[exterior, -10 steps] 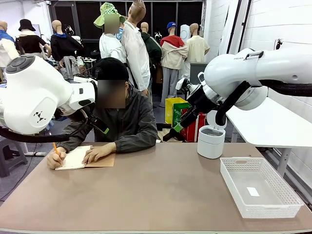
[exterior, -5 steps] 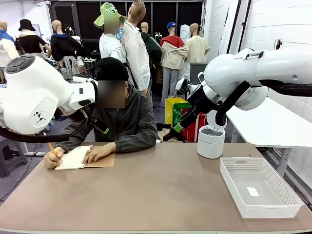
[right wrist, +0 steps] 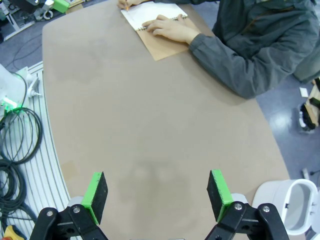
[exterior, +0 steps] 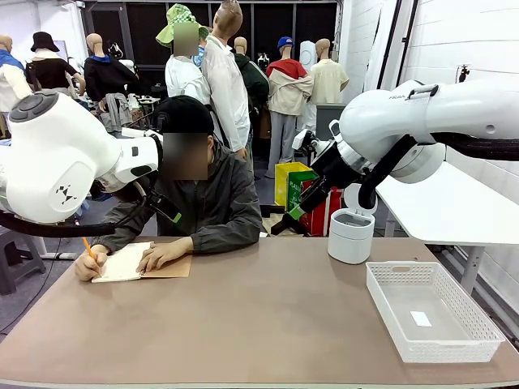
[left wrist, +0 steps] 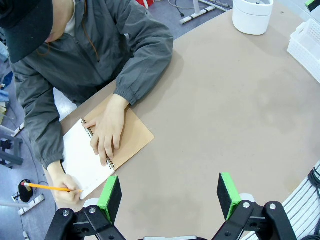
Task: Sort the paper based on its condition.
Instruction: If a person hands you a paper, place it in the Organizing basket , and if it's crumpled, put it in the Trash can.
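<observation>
Only the pencil [exterior: 87, 245] has been shifted slightly by the person's hand [exterior: 91, 267], over the paper [exterior: 122, 263] bound in the notebook [exterior: 172, 268] at the far left. The left gripper [left wrist: 168, 192] and right gripper [right wrist: 156, 192] have been kept spread and empty. Sorting is judged not yet begun.

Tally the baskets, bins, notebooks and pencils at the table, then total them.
basket: 1
bin: 1
notebook: 1
pencil: 1
Total: 4
</observation>
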